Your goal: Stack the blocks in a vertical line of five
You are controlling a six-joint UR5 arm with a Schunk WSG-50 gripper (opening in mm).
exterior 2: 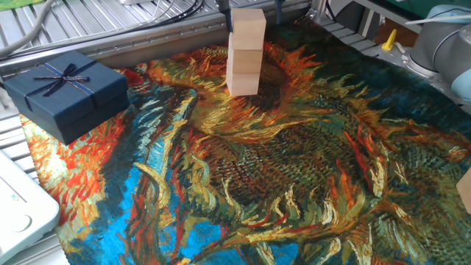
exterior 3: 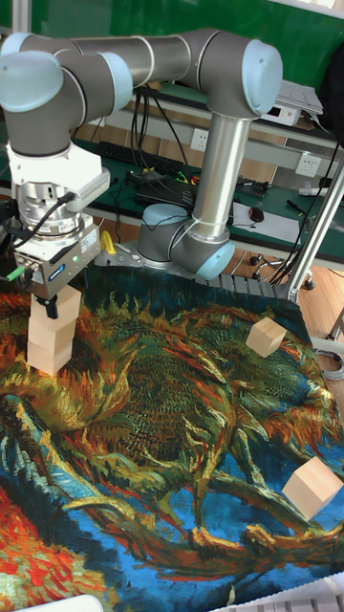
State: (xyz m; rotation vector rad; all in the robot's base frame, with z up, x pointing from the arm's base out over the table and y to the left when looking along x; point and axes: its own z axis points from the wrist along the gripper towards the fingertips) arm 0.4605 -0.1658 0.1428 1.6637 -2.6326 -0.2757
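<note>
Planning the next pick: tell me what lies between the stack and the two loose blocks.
Only bare painted cloth lies between the stack and the loose blocks, seen in the tall fixed view.

A painted sunflower cloth (exterior 2: 294, 169) covers the table. Behind it, a ribbed metal surface (exterior 2: 110, 29) carries loose cables. Beyond the cloth in the tall view stands a dark bench (exterior 3: 182, 191) with sockets, against a green wall (exterior 3: 287, 29).
</note>
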